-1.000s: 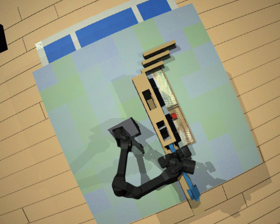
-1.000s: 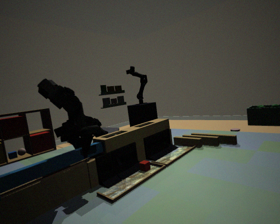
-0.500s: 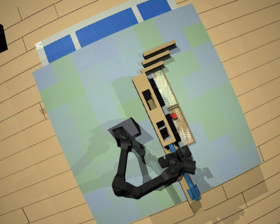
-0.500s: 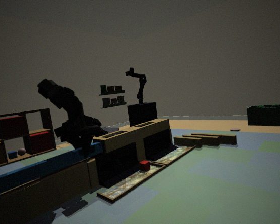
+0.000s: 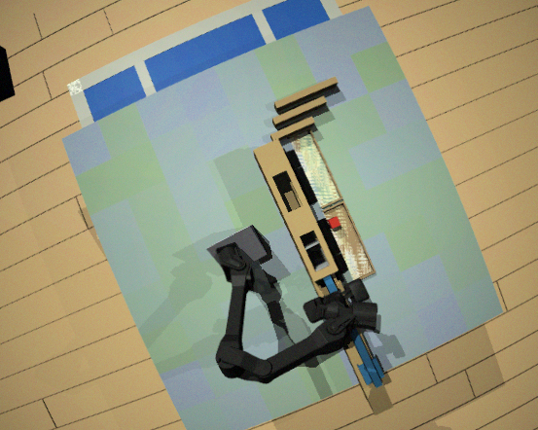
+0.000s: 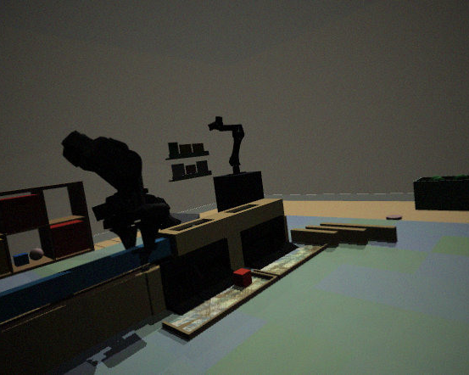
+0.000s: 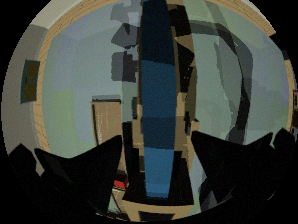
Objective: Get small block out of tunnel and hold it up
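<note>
A small red block [image 5: 334,223] [image 6: 242,277] [image 7: 120,181] sits outside the tan covered tunnel [image 5: 299,216] [image 6: 236,252], on the shallow tray [image 5: 359,258] [image 6: 214,303] [image 7: 106,125] along its open side. The long blue handle [image 5: 369,357] [image 6: 84,271] [image 7: 159,125] sticks out of the tunnel's near end. My gripper [image 6: 138,254] [image 7: 157,137] is open, its fingers apart on either side of the handle near the tunnel mouth. In the top view the arm hides the fingertips. The cage inside the tunnel is mostly hidden in shadow.
A second shallow tray [image 5: 318,170] [image 6: 287,259] continues along the tunnel's far half. Several tan bars [image 5: 305,92] [image 6: 381,233] lie past the far end. A tan rail [image 6: 91,311] runs under the handle. The arm's dark base block [image 5: 250,243] [image 6: 239,191] stands on the tunnel's other side.
</note>
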Robot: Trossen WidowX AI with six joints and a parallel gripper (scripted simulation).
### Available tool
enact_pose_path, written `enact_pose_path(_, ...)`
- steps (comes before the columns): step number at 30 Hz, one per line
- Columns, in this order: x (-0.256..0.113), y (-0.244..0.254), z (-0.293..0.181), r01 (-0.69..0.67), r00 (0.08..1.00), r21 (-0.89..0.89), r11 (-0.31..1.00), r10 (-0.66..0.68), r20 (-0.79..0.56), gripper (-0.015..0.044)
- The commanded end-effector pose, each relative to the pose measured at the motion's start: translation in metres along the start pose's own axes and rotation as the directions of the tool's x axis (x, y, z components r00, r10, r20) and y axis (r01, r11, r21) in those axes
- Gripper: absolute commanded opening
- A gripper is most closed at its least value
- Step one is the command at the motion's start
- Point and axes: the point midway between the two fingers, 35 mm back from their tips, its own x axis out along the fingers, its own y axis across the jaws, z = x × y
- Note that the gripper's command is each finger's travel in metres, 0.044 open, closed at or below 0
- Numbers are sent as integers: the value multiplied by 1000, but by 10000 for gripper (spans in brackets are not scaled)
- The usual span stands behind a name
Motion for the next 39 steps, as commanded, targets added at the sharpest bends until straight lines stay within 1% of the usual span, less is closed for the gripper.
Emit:
enact_pose_path(1, -19, 5, 5, -2, 999, 32, 999, 1, 41, 440)
enact_pose_path(3, -22, 6, 5, -2, 999, 36, 999, 0, 48, 440)
enact_pose_path(4, -12, 3, 1, 0, 1000, -3, 1000, 0, 23, 440)
enact_pose_path(5, -12, 4, 1, 0, 1000, -52, 999, 1, 24, 440)
enact_pose_path(7, -14, 5, 2, 1, 1000, -233, 973, 6, 29, 440)
enact_pose_path(10, -16, 7, 4, 7, 999, -509, 861, 13, 36, 440)
enact_pose_path(12, -18, 8, 5, 14, 999, -669, 743, 18, 41, 440)
enact_pose_path(15, -20, 10, 7, 28, 999, -857, 514, 25, 48, 440)
enact_pose_path(17, -22, 11, 8, 39, 998, -942, 334, 30, 52, 440)
enact_pose_path(19, -24, 13, 9, 51, 998, -989, 141, 34, 57, 440)
enact_pose_path(20, -24, 13, 10, 57, 998, -997, 44, 37, 59, 440)
enact_pose_path(24, -27, 15, 10, 68, 997, -984, -162, 43, 61, 440)
enact_pose_path(28, -27, 16, 10, 70, 997, -929, -363, 47, 56, 440)
enact_pose_path(34, -28, 16, 9, 67, 998, -770, -635, 46, 48, 440)
enact_pose_path(39, -26, 12, 9, 53, 998, -584, -810, 28, 52, 440)
